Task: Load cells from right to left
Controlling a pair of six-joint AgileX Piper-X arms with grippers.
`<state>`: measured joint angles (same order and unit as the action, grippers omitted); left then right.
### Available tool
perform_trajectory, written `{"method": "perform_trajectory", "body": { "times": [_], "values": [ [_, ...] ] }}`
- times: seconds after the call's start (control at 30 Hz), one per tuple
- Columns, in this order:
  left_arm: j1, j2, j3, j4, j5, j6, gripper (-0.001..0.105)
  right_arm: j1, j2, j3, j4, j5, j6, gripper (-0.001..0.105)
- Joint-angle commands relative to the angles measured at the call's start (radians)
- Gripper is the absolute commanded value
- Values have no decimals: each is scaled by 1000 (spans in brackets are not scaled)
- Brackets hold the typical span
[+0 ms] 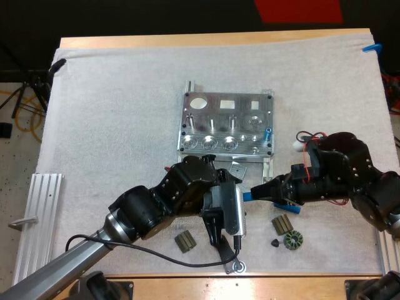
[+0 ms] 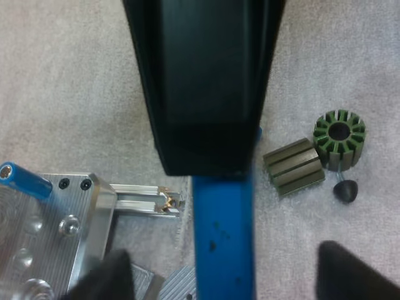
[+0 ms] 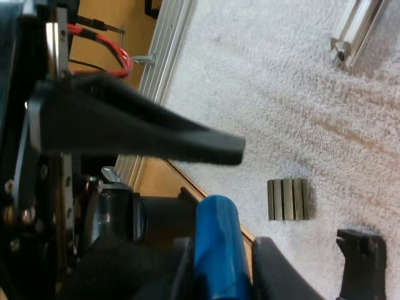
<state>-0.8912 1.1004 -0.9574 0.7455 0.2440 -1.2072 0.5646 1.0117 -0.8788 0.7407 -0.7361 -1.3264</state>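
Square machined metal fixture [image 1: 228,125] sits mid white mat [image 1: 112,112] on the wooden tabletop [image 1: 187,40]. Blue pieces: 3 counted. No. 1, a short bright blue cylinder [image 1: 267,133], stands upright in the fixture's front right corner. No. 2, a longer bright blue cylindrical piece [image 2: 222,237], is gripped by the right tool [image 1: 261,191], fingers narrow w/ the blue end sticking out past the tips. It hangs just in front of the fixture's front right corner. A bit more blue shows under the right tool in the high view; it's No. 3, a separate cylinder lying on the mat. Left tool [image 2: 228,265] is wide, 1 finger each side of the held blue piece, neither touching it. Small dark parts: 5, all on the mat near the front edge. That's 2 ribbed grey-green blocks, one [image 1: 184,240] under the left arm and the other [image 1: 282,224] below the right tool. There's also 1 round slotted green ring [image 1: 293,239] just beside the 2nd block, and 1 small black cone [image 1: 275,242] next to the ring, and 1 dark lever plate. 1 ribbed aluminium rail [image 1: 37,219] lies at the mat's left front corner, well apart from the rest.
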Motion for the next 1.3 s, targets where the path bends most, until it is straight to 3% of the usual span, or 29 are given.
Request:
{"method": "perform_trajectory", "body": {
  "times": [0.0, 0.13, 0.43, 0.63, 0.8, 1.03, 1.17, 1.27],
  "values": [
    [-2, -14, -6, -4, 8, -27, 65, -1, -3, -2, -4, -7, -30, 11],
    [-2, -36, -6, 0, -6, -62, 65, -1, -3, -2, -4, -2, -60, 11],
    [-2, -141, -6, 62, -181, -134, 65, -1, -3, -2, -4, 26, -136, 11],
    [-2, -232, -6, 179, -212, -307, 65, -1, -3, -29, 5, 71, -174, 11],
    [-2, -289, -6, 229, -222, -431, 65, -1, 15, -111, 126, 160, -285, 11],
    [-2, -324, -6, 229, -359, -637, 65, -1, 59, -237, 292, 253, -386, 11],
    [-2, -323, -6, 239, -386, -727, 65, -1, 89, -301, 378, 313, -458, 11],
    [-2, -323, -6, 276, -399, -748, 65, -1, 109, -365, 435, 364, -497, 11]
  ]
}}
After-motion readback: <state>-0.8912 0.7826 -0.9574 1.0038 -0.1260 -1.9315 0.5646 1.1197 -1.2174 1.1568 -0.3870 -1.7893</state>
